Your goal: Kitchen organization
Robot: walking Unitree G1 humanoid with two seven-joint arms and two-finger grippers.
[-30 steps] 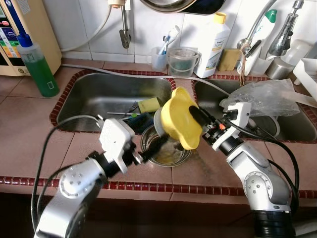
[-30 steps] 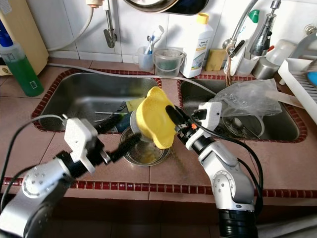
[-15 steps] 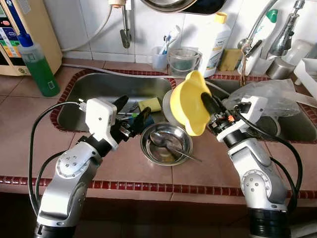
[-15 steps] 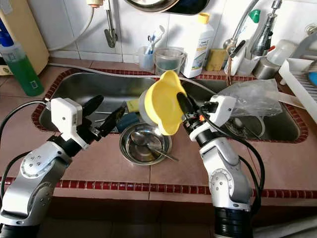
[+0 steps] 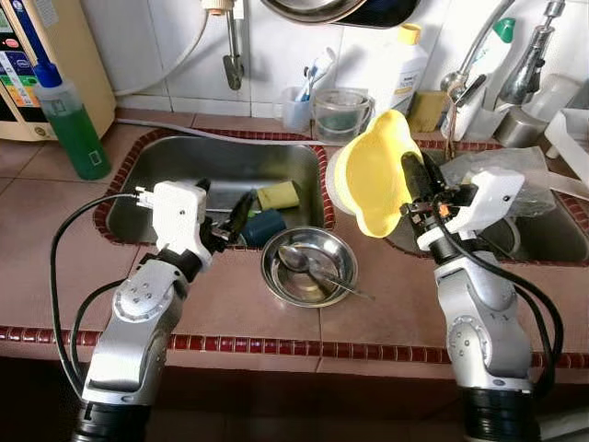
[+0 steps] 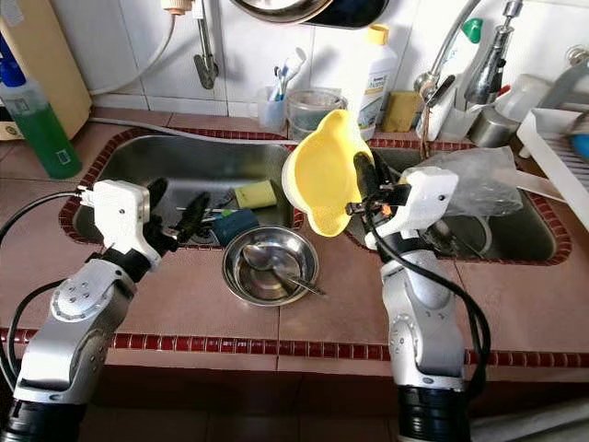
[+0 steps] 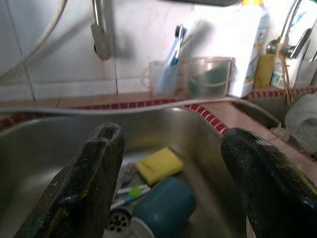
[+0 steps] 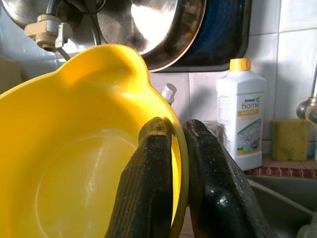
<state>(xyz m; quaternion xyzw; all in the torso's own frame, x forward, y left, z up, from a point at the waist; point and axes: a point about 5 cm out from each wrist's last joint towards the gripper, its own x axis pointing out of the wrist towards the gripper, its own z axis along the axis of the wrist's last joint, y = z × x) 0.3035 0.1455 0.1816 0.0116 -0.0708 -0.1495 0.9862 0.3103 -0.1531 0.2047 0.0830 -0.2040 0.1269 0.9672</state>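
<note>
Right gripper (image 5: pixel 411 177) pinches the yellow bowl (image 5: pixel 368 175) by its rim, at 1 o'clock from the steel dish (image 5: pixel 308 268). Left gripper (image 5: pixel 237 214) gapes, empty. Recommend level carriage, firm pinch.

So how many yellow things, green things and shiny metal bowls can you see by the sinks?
Yellow: 3 (yellow plastic bowl pinched in the right hand, yellow sponge in the left sink, yellow sponge by the tap)
Green: 1 (bottle of green liquid)
Shiny metal bowls: 1 (round steel bowl with a spoon)
Total: 5
</note>
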